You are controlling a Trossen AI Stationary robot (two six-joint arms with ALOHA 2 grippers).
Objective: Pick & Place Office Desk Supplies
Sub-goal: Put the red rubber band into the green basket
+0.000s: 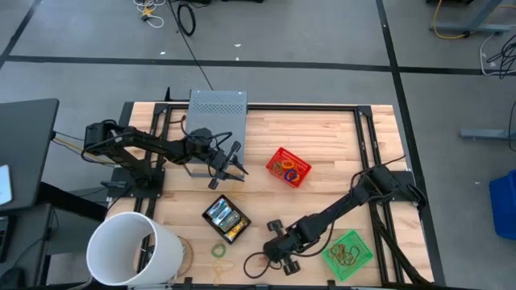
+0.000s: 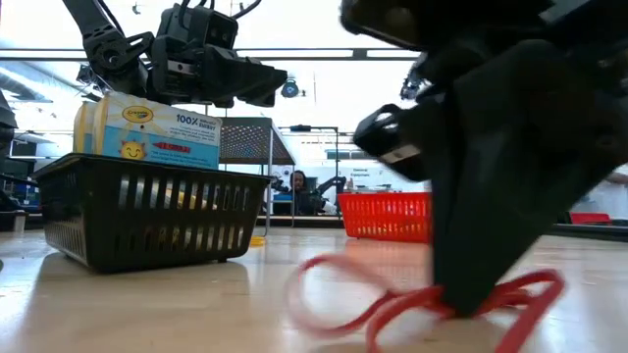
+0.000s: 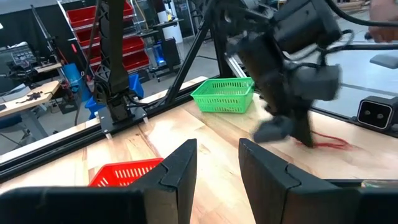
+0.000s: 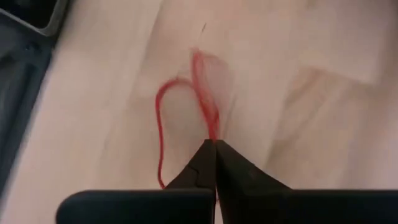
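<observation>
A red rubber band [image 4: 159, 118] lies on the wood near the table's near edge, with my right gripper [image 4: 215, 144] shut on it; the low view shows the band [image 2: 392, 306] spreading to both sides of that gripper [image 2: 469, 304]. Yellow-and-green crayon boxes [image 1: 226, 216] stand in a black basket [image 2: 147, 216]. My left gripper [image 3: 217, 158] hangs open and empty above the table, just beyond that basket [image 1: 208, 211]. A green band loop [image 1: 219, 250] lies flat near the near edge. My right gripper pinches the red rubber band between its two fingertips, where two strands of the loop run together [image 4: 210, 127]. The fingers come from above, pointing down. The band still lies slack on the table, looping out on either side of the fingers.
A red basket [image 1: 289, 167] with bands sits mid-table. A green basket [image 1: 348, 254] with bands sits at the near right, beside my right arm. A large white bucket [image 1: 133, 250] stands at the near left corner. A grey perforated box [image 1: 218, 103] stands at the far edge.
</observation>
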